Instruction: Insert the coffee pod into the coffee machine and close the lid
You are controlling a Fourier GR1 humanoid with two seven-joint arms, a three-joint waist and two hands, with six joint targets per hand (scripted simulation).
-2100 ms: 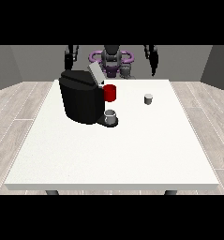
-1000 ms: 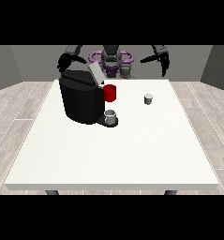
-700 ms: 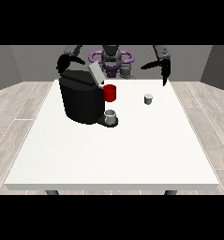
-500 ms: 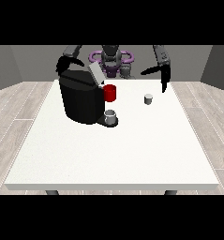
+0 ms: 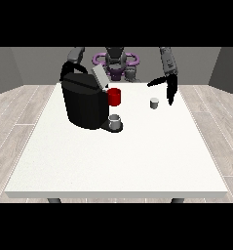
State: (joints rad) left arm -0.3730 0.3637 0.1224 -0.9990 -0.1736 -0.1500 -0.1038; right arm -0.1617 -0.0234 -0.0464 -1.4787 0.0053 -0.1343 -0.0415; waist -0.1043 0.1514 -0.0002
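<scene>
A wide white bench fills most of the front view, its near half bare. The robot stands behind the far edge, both arms reaching forward over the top.

On the bench's far left part stands the black machine, a bulky block with its grey lid tilted up and open at the top right corner. A red cup sits just beside the machine's right face, and a small grey cup rests on the machine's low tray below it.

The robot hand at the view's right hangs above the bench with its fingers straight and pointing down and the thumb stretched out toward the view's left, holding nothing. The robot hand at the view's left is behind the machine's top; it seems curled, but I cannot tell how its fingers lie.

The pod, small and pale, stands upright on the bench, right of the red cup, just left of the downward fingers and apart from them.
</scene>
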